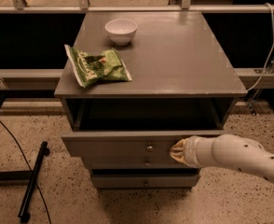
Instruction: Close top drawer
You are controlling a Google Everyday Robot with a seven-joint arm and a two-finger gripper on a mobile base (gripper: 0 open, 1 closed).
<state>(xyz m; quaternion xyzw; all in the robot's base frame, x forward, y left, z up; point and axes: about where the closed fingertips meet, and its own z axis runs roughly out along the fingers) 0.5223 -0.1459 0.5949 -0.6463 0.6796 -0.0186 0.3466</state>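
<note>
The top drawer (113,147) is a wide grey drawer pulled out from the grey cabinet (174,59), with a small round metal knob (149,148) on its long front panel. My gripper (177,152) sits at the end of the white arm, against the right part of that front panel, just right of the knob. Below the top drawer are two narrower drawer fronts, each with its own knob (147,163).
A white bowl (121,30) and a green snack bag (98,67) lie on the cabinet top. A black stand leg and cable (32,181) lie on the speckled floor at left. A railing runs behind the cabinet, and a white cable (266,45) hangs at right.
</note>
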